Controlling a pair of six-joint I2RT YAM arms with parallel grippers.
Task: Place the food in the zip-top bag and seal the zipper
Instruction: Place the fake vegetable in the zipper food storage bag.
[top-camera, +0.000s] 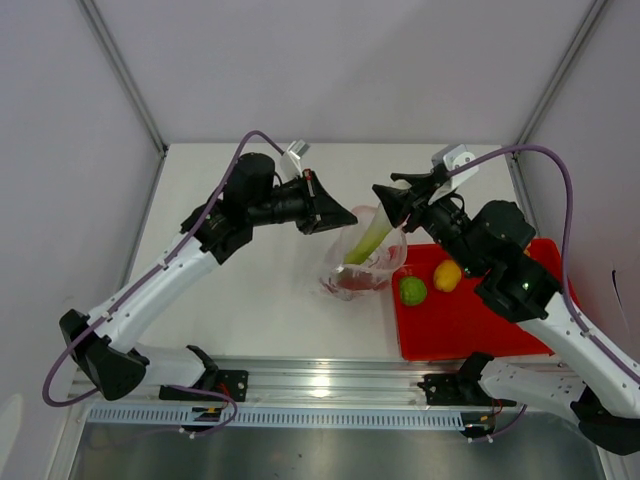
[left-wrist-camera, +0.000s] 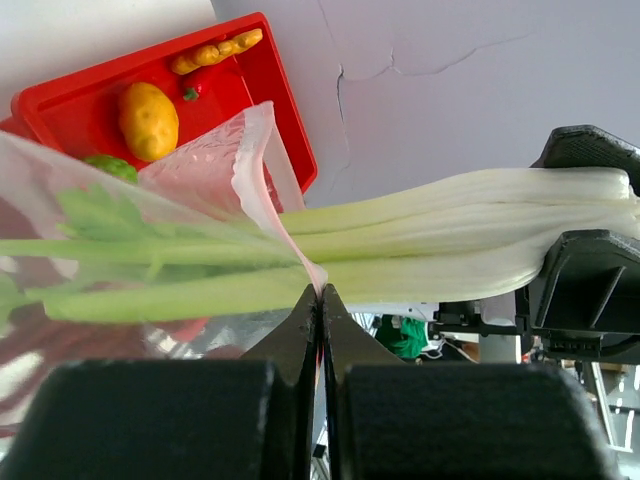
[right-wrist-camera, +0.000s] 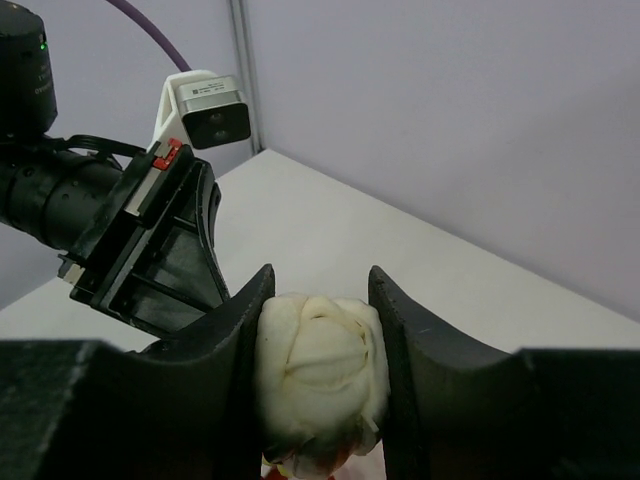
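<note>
The clear zip-top bag (top-camera: 360, 262) hangs above the table with its mouth held up. My left gripper (top-camera: 345, 215) is shut on the bag's mouth edge, pinching the pink zipper (left-wrist-camera: 262, 175) between its fingertips (left-wrist-camera: 320, 292). A long pale-green stalk (top-camera: 368, 240) leans with its leafy end inside the bag (left-wrist-camera: 215, 165). My right gripper (right-wrist-camera: 320, 300) is shut on the stalk's white base (right-wrist-camera: 320, 370), both fingers against it. Something red (top-camera: 352, 283) shows through the bag's bottom. A round green fruit (top-camera: 413, 290) and a yellow piece (top-camera: 447, 275) lie on the tray.
A red tray (top-camera: 480, 320) sits right of the bag, under the right arm. In the left wrist view it (left-wrist-camera: 60, 95) also holds orange pieces (left-wrist-camera: 215, 52) and a small red piece (left-wrist-camera: 195, 90). White walls close the table's back and sides.
</note>
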